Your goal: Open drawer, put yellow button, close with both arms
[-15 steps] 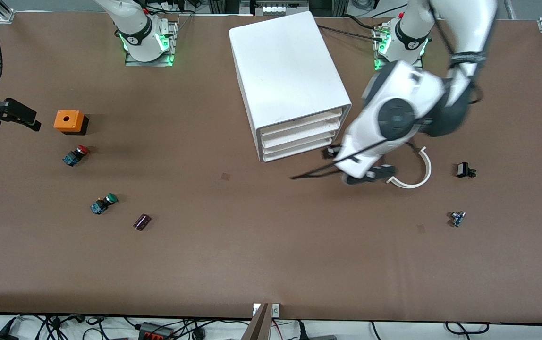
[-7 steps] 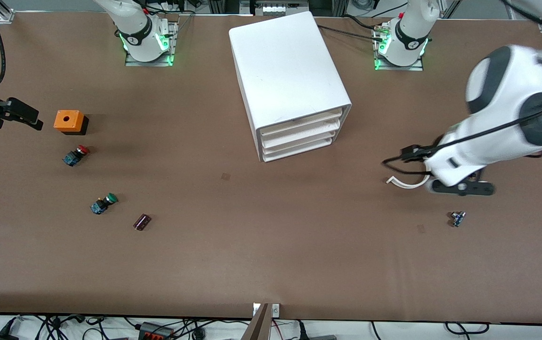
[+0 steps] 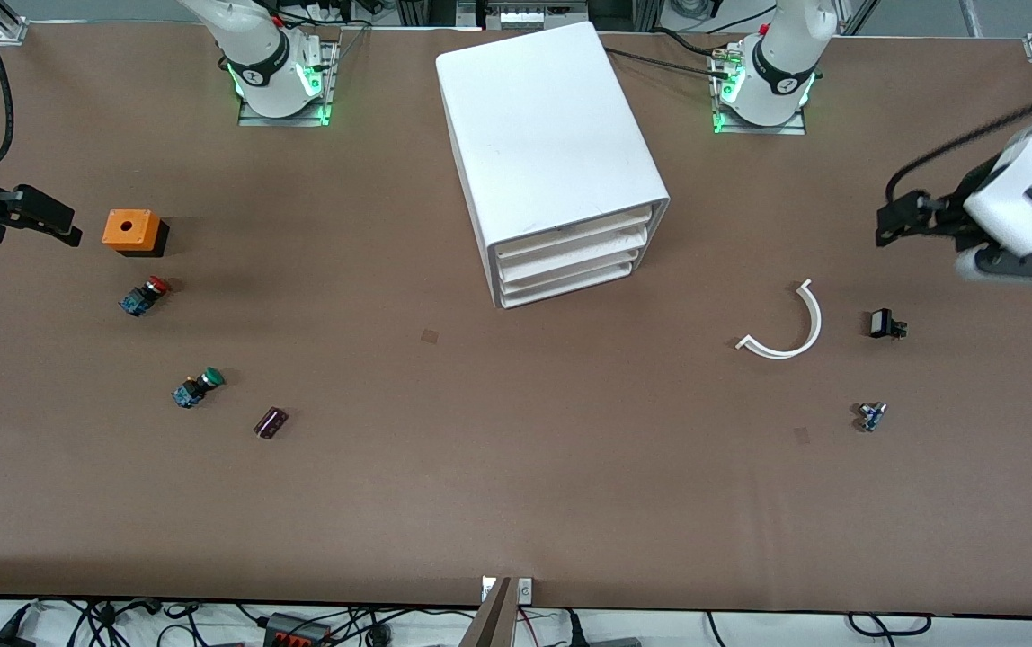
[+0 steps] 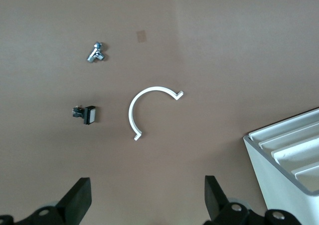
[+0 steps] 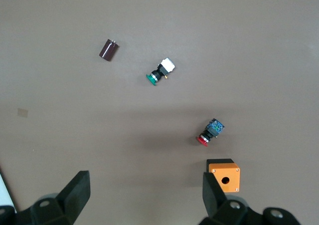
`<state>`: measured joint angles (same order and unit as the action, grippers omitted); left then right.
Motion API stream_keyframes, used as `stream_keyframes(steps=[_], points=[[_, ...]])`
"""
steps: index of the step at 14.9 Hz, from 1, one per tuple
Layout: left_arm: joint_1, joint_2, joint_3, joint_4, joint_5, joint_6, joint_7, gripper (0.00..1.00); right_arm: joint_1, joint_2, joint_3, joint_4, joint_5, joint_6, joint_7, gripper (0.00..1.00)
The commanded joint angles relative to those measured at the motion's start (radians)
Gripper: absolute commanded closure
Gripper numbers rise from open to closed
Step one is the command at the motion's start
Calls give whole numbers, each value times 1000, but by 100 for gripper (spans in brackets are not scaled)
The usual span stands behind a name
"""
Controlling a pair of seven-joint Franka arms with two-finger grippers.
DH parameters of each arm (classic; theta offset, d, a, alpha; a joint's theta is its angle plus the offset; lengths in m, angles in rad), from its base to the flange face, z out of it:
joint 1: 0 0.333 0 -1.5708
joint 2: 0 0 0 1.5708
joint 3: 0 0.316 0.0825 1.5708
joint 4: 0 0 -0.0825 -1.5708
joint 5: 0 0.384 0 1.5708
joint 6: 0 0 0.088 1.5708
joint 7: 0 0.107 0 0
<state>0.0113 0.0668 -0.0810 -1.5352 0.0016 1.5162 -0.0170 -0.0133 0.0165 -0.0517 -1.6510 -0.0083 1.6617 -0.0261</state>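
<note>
Front view, left gripper (image 3: 1010,261) raised, open

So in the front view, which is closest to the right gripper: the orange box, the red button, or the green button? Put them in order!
From the right gripper, at the right arm's end of the table:
1. Orange box, just beside it.
2. Red button, nearer the front camera than the box.
3. Green button, nearer the camera again.

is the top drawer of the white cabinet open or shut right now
Shut. The top drawer sits flush with the two drawers below it in the cabinet front, none pulled out, and neither claw is touching it.
</note>
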Motion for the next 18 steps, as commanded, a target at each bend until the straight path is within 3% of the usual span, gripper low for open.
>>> stream_keyframes(steps=[1,6,18], points=[[19,-117,6,-195,-2,131,46,0,-4,-24,3,-21,-16,-8,-6,0],[22,-130,15,-211,-15,166,58,0,-2,-29,3,-29,-16,-8,-6,0],[21,-125,3,-184,-12,110,58,0,-2,-96,3,-93,-16,12,-20,0]])
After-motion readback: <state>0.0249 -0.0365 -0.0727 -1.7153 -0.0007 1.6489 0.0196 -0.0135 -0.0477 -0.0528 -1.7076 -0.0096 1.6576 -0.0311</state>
